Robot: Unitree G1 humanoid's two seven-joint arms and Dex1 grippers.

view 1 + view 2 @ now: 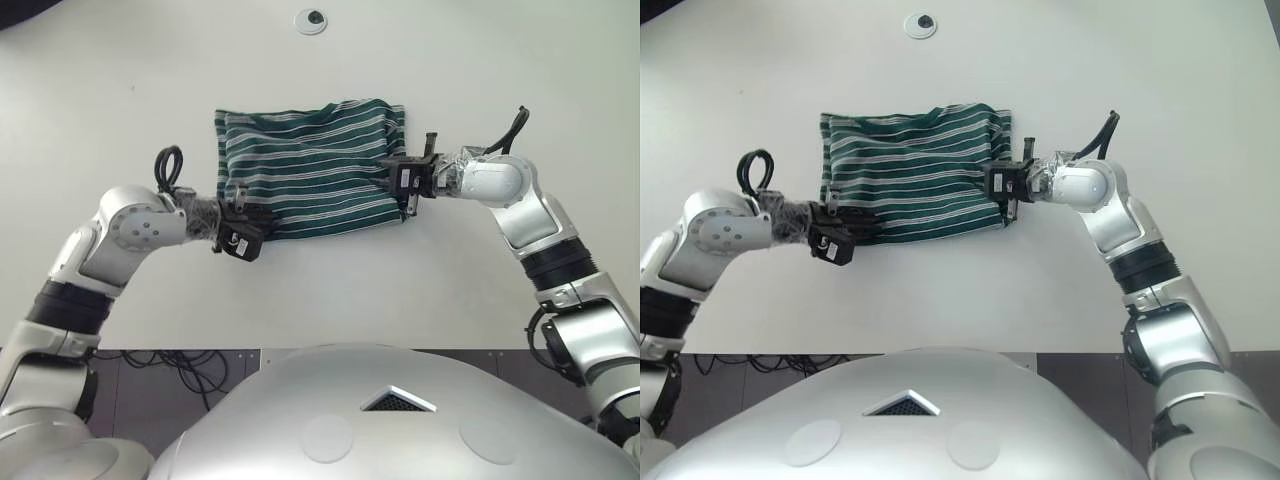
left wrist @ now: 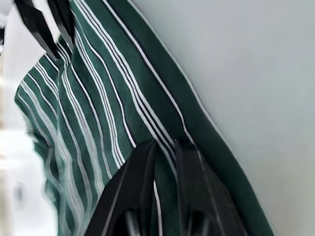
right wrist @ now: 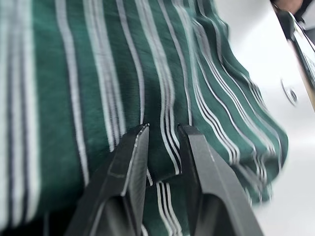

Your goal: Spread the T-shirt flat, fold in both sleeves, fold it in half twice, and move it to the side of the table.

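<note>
Left wrist view: T-shirt (image 2: 98, 98) partly cropped

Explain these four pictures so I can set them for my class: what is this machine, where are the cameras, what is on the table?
It is a humanoid robot with two arms, each ending in a two-fingered gripper. The two wide pictures come from cameras on its head, looking down over its arms at a white table. The two close-ups come from cameras on its wrists. On the table lies a green striped T-shirt, folded into a rough rectangle, with a small round disc beyond it. The left gripper is over the shirt's near left corner; the right gripper is over its right edge.
</note>
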